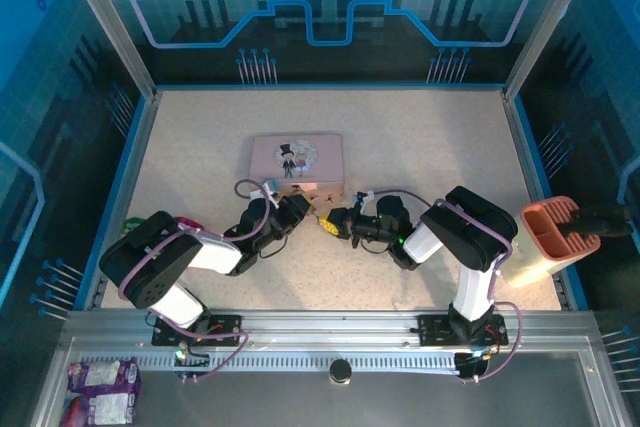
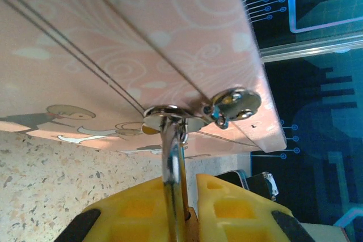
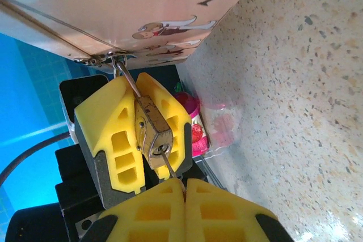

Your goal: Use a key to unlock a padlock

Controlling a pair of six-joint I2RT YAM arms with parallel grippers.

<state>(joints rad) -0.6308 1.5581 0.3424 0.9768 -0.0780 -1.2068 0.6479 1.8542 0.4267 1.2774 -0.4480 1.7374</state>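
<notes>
The brass padlock [image 3: 152,134] hangs by its silver shackle [image 2: 173,162] from the hasp [image 2: 170,118] on the front of the pink tin [image 1: 296,162]. My left gripper [image 2: 190,213] is shut on the padlock's body, with one yellow finger [image 3: 108,128] on each side of it. The thin dark key [image 3: 169,167] has its tip in the keyhole on the padlock's underside. My right gripper [image 3: 184,188] is shut on the key's other end, right below the lock. From above, the two grippers meet just in front of the tin, left [image 1: 300,209] and right [image 1: 338,223].
A pink strawberry packet [image 3: 195,123] lies on the speckled table behind the lock. An orange holder [image 1: 560,232] stands at the table's right edge. Snack bags [image 1: 100,387] lie at the near left, below the rail. Blue walls enclose the table.
</notes>
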